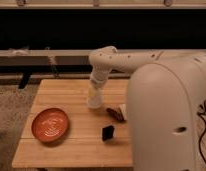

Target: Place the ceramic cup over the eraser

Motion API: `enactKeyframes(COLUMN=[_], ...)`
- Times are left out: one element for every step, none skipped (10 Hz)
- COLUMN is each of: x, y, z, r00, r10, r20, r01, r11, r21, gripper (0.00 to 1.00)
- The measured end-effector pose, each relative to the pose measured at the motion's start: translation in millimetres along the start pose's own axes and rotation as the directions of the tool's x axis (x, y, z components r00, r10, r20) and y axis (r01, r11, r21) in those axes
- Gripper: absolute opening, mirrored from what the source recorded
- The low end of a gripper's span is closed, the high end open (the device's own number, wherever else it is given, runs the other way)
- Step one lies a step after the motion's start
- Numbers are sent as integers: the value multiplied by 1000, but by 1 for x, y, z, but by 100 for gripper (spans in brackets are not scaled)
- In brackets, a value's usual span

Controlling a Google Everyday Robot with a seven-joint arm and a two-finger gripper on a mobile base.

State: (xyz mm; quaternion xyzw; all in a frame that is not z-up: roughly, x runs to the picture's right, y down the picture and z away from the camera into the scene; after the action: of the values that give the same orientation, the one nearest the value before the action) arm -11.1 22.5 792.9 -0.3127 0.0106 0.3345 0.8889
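Grasp step: claw [94, 93] clenched, seemingly on the ceramic cup [94, 102]; next, carry it toward the eraser [107, 132] at five o'clock.

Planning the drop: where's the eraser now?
The eraser sits right of the plate, nearer the camera than the gripper shut on the ceramic cup.

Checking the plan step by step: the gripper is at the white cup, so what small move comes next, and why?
Probably a short carry of the ceramic cup toward the eraser. The gripper looks shut on the cup, which hangs above the wood, while the eraser lies apart, nearer the front edge; the cup is already clear of the surface.
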Motion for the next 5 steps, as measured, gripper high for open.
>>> enactKeyframes(x=[17,42,61,73,83], y=[-1,2,9,18,31], z=[-11,-29,-47,-61,-75], r00=[1000,1000,999,999,999], r10=[10,18,25,27,30], r20=[6,19,29,37,43], r01=[-10,-19,-26,-29,-33], r11=[1000,999,998,997,996], r21=[10,28,50,65,81], gripper=[0,0,0,0,0])
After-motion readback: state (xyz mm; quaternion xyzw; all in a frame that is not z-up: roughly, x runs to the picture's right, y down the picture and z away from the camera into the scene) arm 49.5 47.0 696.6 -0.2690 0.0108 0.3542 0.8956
